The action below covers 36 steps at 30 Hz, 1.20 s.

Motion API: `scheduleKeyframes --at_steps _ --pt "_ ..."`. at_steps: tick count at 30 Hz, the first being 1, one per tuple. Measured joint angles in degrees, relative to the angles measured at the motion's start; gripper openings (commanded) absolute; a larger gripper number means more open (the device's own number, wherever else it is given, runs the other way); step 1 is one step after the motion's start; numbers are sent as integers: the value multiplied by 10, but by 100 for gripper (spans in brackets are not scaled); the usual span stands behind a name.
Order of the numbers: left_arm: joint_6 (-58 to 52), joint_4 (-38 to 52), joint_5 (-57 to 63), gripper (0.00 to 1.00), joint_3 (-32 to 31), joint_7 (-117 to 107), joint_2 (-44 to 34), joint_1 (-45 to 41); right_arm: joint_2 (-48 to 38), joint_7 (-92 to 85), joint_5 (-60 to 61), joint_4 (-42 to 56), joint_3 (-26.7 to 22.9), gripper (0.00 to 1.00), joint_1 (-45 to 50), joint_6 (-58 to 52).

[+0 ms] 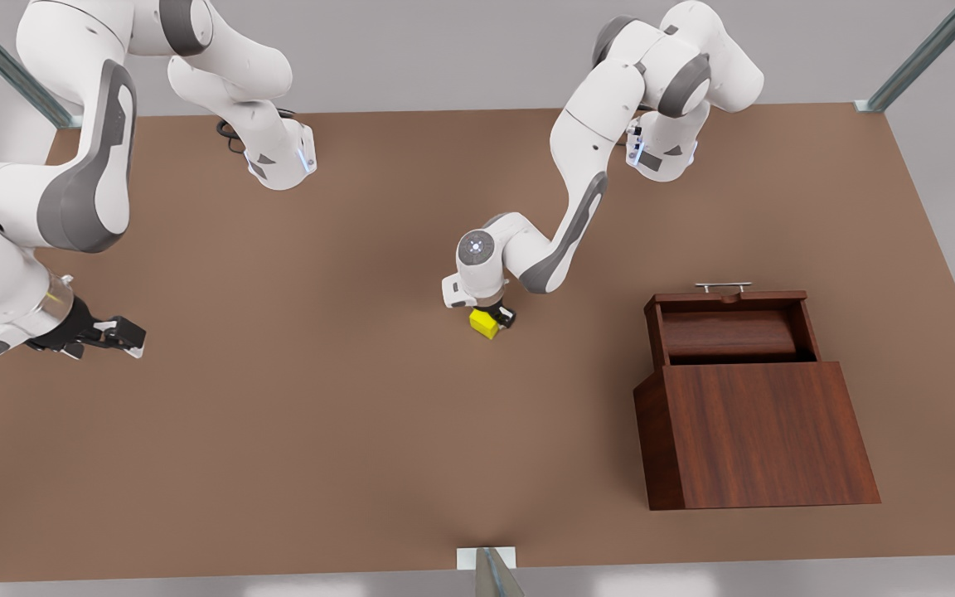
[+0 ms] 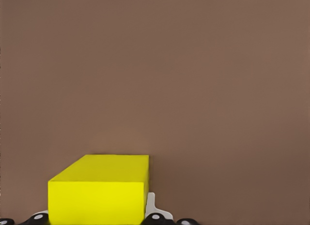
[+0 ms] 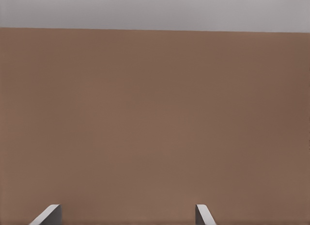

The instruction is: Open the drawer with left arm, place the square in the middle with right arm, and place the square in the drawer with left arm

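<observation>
Flanking square (image 1: 484, 323), open tabletop (image 1: 295, 398)

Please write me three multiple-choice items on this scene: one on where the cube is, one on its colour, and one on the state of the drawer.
1. Where is the cube?
A. in the drawer
B. on the table at the left gripper
C. on top of the cabinet

2. What colour is the cube?
A. yellow
B. blue
C. red

3. What state is the drawer in?
A. shut
B. pulled out
C. taken off the cabinet

Answers:
1. B: the front view shows it on the table under the left gripper, apart from the cabinet.
2. A: it shows bright yellow in the front and left wrist views.
3. B: its hollow inside lies open behind the handle.

The right gripper waits at the front view's left, open.
</observation>
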Motion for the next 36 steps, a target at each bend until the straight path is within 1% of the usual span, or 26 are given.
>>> scheduleKeyframes --at_steps 4,7,8,10,12,15,17,20,25,26,30,31,32,33,36 --pt "-22 8 5 64 2 3 -15 1 -1 0 0 0 0 100 -1 -1" --pt "-70 9 3 64 9 8 -68 6 -2 0 0 0 0 100 -1 -3" --pt "-98 9 -2 64 18 13 -97 9 -2 0 0 0 0 100 -1 -1" --pt "-170 9 -20 64 51 56 -155 7 -1 0 0 0 0 100 -1 -2" --pt "-235 8 -40 64 97 132 -198 9 -1 0 0 0 0 100 -1 -1" --pt "-296 1 -60 64 174 257 -236 9 -1 0 0 0 0 100 -1 -1" --pt "-325 0 -67 64 232 358 -245 6 -1 0 0 0 0 100 -1 -1" --pt "-325 -12 -73 64 306 492 -245 9 0 0 0 0 0 100 -1 0" --pt "-320 -50 -79 64 392 610 -242 9 0 0 0 0 0 100 -1 0" --pt "-319 -50 -79 64 400 628 -237 17 0 0 0 0 0 100 -1 0" --pt "-302 -50 -82 66 401 663 -210 49 0 0 0 0 0 100 -1 0" --pt "-302 -51 -84 68 401 669 -205 57 0 0 0 0 0 100 -1 0" --pt "-301 -54 -86 78 401 674 -205 58 0 0 0 0 0 100 -1 0" --pt "-298 -57 -88 100 401 674 -202 66 0 0 0 0 0 100 -1 0" --pt "-297 -60 -93 100 402 673 -197 67 0 0 0 0 0 100 -1 0"
